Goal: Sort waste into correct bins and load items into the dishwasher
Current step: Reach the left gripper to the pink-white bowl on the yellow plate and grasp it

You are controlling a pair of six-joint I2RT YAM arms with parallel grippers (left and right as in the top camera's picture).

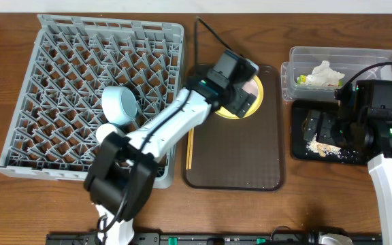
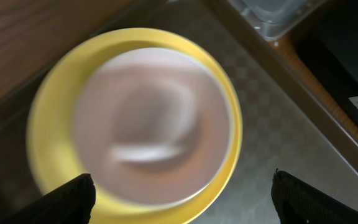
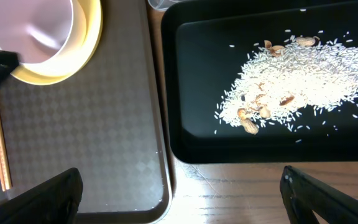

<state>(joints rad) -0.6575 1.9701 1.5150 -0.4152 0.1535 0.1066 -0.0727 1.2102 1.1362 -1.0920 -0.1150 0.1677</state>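
The yellow-green plate (image 2: 55, 118) lies on the brown serving tray with the pinkish white bowl (image 2: 148, 124) on it; both are blurred in the left wrist view. My left gripper (image 2: 182, 199) is open just above the plate's near rim, and in the overhead view (image 1: 239, 94) it covers most of the plate (image 1: 258, 101). My right gripper (image 3: 182, 193) is open and empty over the black tray (image 3: 185, 93), which holds rice and peanuts. The paper wrapper (image 1: 325, 73) lies in the clear tub (image 1: 380, 58). The chopsticks (image 1: 190, 146) lie on the serving tray. The blue bowl (image 1: 119, 103) and white cup (image 1: 107, 131) sit in the grey rack (image 1: 53, 88).
The brown serving tray (image 1: 243, 156) sits between the rack and the black tray (image 1: 298, 136), almost touching the latter. My left arm stretches across the rack's right corner. Bare wooden table (image 3: 247, 186) lies in front of the black tray.
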